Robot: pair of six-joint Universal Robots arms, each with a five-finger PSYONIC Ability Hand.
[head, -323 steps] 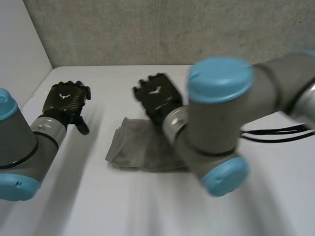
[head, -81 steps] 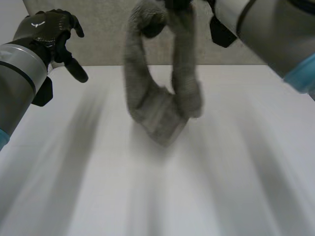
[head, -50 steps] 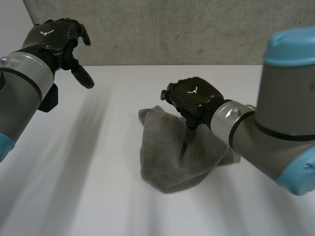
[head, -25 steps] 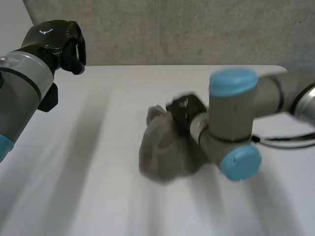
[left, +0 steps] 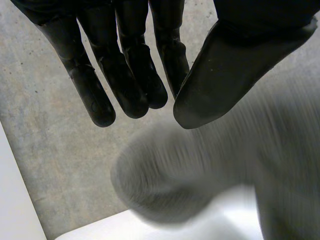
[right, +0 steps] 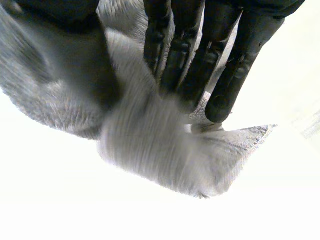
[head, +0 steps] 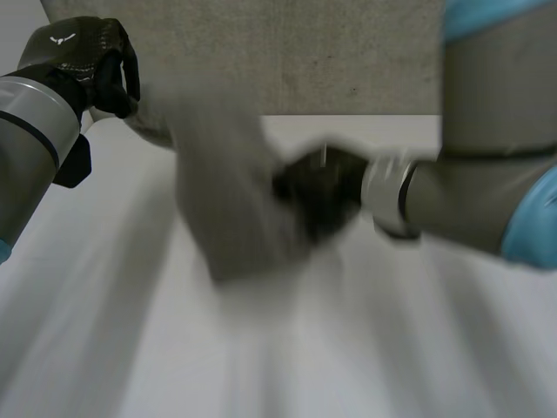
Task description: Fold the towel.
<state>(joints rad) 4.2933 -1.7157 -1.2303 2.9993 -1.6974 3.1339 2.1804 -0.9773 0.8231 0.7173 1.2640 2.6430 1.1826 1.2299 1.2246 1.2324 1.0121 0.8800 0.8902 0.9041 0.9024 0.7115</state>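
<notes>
Head view: a grey terry-cloth towel (head: pixel 222 209) hangs bunched and blurred over the middle of the white table (head: pixel 392 348), toward its far edge, with one end trailing up toward the far left corner. The robot's black right hand (head: pixel 318 196) is against the towel's right side, on the end of a grey arm with light-blue caps (head: pixel 487 200) that comes in from the right edge. The black left hand (head: pixel 74 52) is raised above the far left corner, close to the trailing end of the towel; a rough grey concrete wall (head: pixel 348 52) stands behind the far edge. Left wrist view: the left hand (left: pixel 125 75) has its fingers straight and its thumb closed against the index finger, holding nothing. A rounded fold of the towel (left: pixel 200 175) lies just beyond its fingertips, in front of the wall (left: pixel 45 150). Right wrist view: the right hand (right: pixel 200 55) is clamped on the towel (right: pixel 150 145), the cloth gathered between its thumb and its nearly straight fingers. A loose corner of the towel sticks out past the fingertips over the table (right: pixel 280 80).
</notes>
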